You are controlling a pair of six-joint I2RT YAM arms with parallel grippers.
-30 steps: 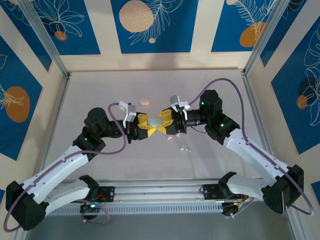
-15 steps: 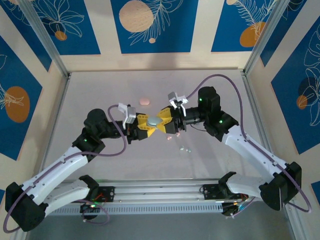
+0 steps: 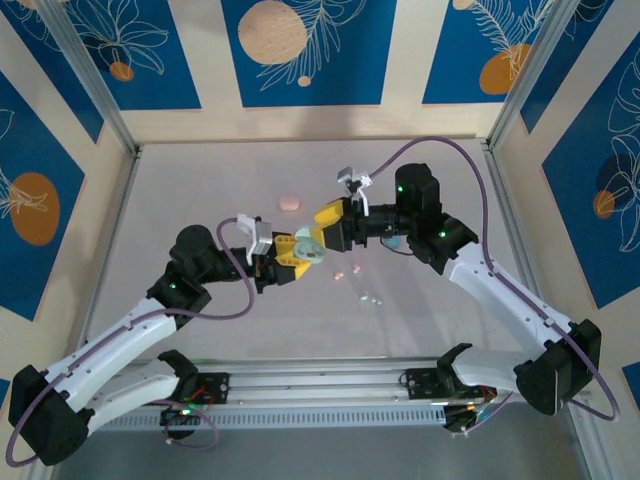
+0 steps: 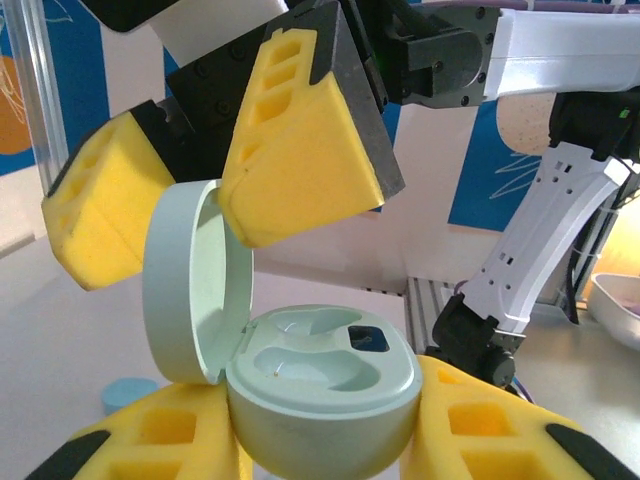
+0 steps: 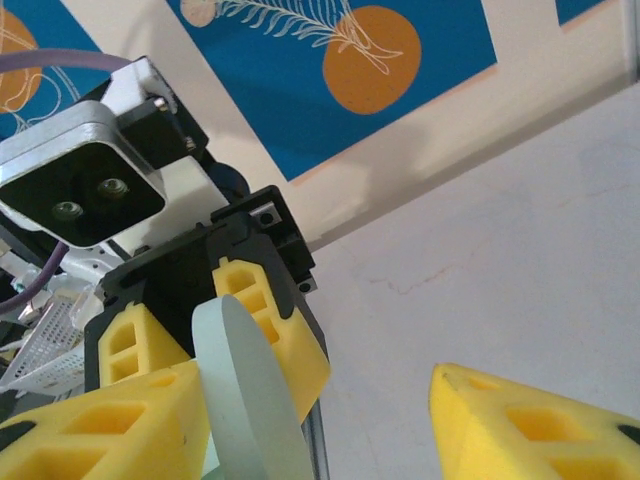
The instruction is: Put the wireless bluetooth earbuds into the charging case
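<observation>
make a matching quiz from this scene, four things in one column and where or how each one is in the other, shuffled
Things
1. mint charging case
2. pink case
3. pink earbuds
4. right gripper

Where or how
a. open, beside the raised lid
b. on the table, beyond both grippers
c. held by the left gripper
d. loose on the table, nearer the arm bases

Pairs: 1-c, 2-b, 3-d, 4-a
</observation>
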